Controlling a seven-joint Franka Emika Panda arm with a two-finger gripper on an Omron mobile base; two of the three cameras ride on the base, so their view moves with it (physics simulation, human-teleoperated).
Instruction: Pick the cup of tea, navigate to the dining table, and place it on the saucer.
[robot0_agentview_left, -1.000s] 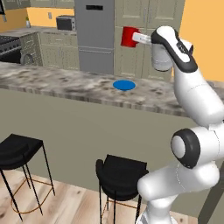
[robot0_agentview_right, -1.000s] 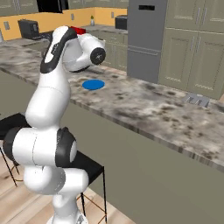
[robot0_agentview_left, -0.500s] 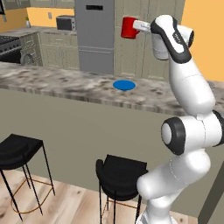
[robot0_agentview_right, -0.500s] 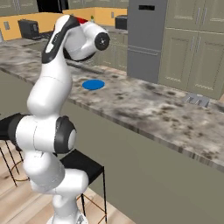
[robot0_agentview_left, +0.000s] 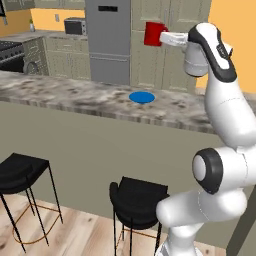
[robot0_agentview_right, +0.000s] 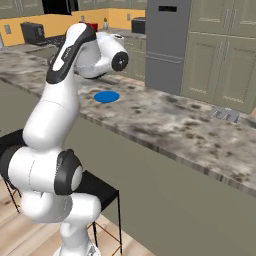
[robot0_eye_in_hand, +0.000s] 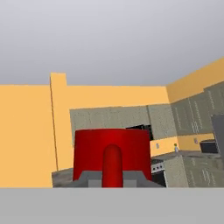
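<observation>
Inspector: Status?
Operator: I see the gripper (robot0_agentview_left: 167, 38) clenched on the cup of tea (robot0_agentview_left: 153, 33), high above the dining table (robot0_agentview_left: 75, 97). Lowering off-centre risks missing the saucer (robot0_agentview_left: 142, 97).

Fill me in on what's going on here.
The white arm holds the cup of tea in its gripper, high in the air above the dining table. The saucer lies bare on the marble top below, a little to the left of the cup in the left base view. The cup is not yet placed.
</observation>
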